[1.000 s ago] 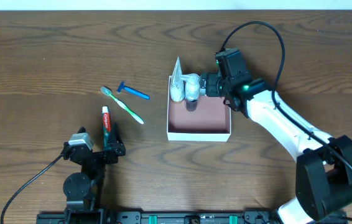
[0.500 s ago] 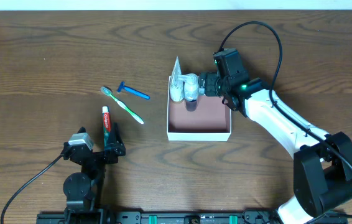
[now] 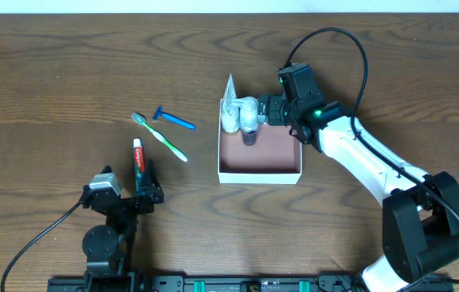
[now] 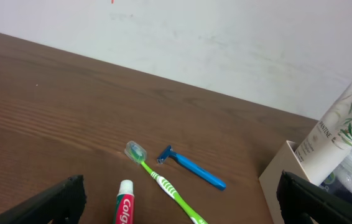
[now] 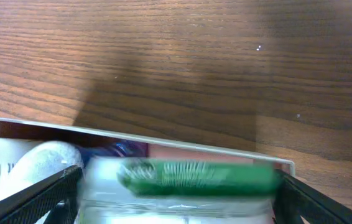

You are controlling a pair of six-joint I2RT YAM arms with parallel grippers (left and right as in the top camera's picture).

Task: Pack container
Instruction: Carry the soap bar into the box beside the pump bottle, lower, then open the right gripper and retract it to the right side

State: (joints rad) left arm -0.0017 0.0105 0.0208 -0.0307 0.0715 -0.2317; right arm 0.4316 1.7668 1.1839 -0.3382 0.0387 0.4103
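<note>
Overhead, the container (image 3: 259,173) sits in the middle of the table. The right gripper (image 3: 263,111) holds a clear bottle (image 3: 249,113) in its far corner, beside a white tube (image 3: 230,105). I think it should let go next. The left gripper (image 3: 142,191) rests wide open near the toothpaste (image 3: 139,157).

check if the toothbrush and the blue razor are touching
Apart. The overhead view shows bare table between the toothbrush and the blue razor; left wrist agrees.

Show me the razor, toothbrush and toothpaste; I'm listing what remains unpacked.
razor (image 3: 173,118): overhead view, middle of its blue handle.
toothbrush (image 3: 161,138): overhead view, mid-handle.
toothpaste (image 3: 139,161): overhead view, red tube body.
</note>
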